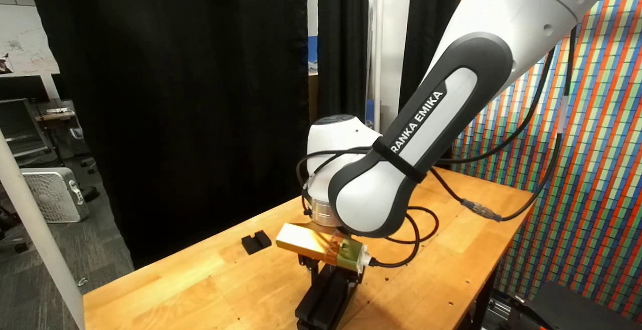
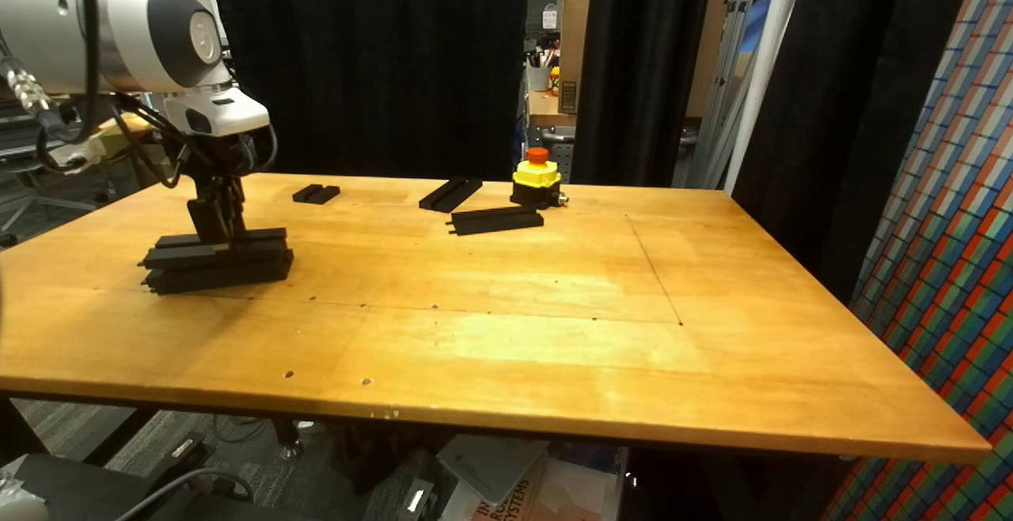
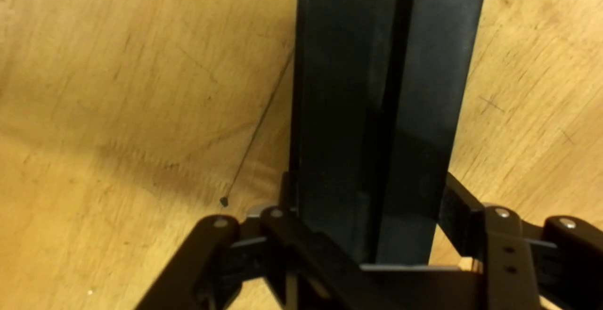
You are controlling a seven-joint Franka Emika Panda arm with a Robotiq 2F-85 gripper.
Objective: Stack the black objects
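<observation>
"Jaws: apart or clamped?"

"Clamped. Gripper pinches upper blk bar by both sides, directly over lower blk bar; can't tell if bars touch."

"And arm?"

"Bends down, gripper pointing down at table; in an exterior view it hides part of table."

"What's around?"

"Sm blk slab, well apart fr the pair. Farther off: pegged blk bar & slanted blk bar nr each other, pegged one just beside yellow box w/ red knob."

"RANKA EMIKA", on robot arm; "SYSTEMS", on printed paper
</observation>
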